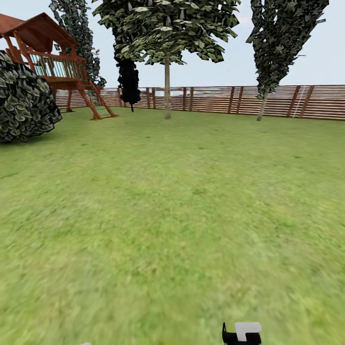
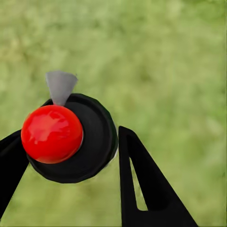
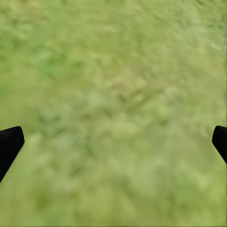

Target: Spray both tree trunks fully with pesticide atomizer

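Grass fills most of your head view, a blurry green lawn running back to a brown slatted fence across the upper part of the frame. Two leafy trees stand by that fence: one with a thin pale trunk just left of centre, another leaning at the upper right. A black narrow cypress sits left of the first tree, a red-brown wooden play tower occupies the upper left, and a rounded dark bush is at the left edge. At the bottom edge, right of centre, you see a small black-and-white piece of the robot.

Your left wrist view puts the pesticide atomizer in the lower left of the frame, seen from above: round dark body, red round top, a grey nozzle pointing up-frame. Your left gripper has its black fingers pinching the bottle from either side, over grass.

Your right wrist view shows the right gripper with its fingertips spread wide at the two side edges, nothing between them but lawn.
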Robot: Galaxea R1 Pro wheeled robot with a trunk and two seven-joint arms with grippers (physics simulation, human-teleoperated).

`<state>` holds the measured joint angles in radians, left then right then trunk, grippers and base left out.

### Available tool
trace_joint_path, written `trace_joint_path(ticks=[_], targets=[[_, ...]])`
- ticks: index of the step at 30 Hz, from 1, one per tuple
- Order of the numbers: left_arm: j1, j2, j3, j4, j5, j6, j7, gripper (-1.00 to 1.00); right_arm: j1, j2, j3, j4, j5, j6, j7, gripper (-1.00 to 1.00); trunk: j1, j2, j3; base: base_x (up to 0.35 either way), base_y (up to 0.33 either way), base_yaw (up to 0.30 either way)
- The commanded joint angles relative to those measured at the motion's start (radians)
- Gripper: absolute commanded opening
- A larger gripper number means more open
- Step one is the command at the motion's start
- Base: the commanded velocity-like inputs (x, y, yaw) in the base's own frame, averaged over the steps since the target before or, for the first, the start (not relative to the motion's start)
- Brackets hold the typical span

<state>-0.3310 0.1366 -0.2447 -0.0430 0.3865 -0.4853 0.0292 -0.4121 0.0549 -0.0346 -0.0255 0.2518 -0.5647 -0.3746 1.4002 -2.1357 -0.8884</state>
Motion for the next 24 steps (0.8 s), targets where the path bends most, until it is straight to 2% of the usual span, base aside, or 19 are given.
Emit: trace_joint_path(ticks=[1, 24], targets=[[0.000, 0.000, -0.008, 0.000, 0.006, -0.002, 0.003, -1.00, -0.001, 0.000, -0.004, 0.001, 0.010, -0.001, -0.007, 1.00, 0.000, 0.000, -0.001, 0.338, 0.000, 0.000], [-0.001, -0.001, -0.008, 0.000, 0.005, -0.004, 0.003, -1.00, -0.001, 0.000, -0.004, 0.002, 0.011, 0.000, -0.007, 1.00, 0.000, 0.000, -0.001, 0.338, 0.000, 0.000]])
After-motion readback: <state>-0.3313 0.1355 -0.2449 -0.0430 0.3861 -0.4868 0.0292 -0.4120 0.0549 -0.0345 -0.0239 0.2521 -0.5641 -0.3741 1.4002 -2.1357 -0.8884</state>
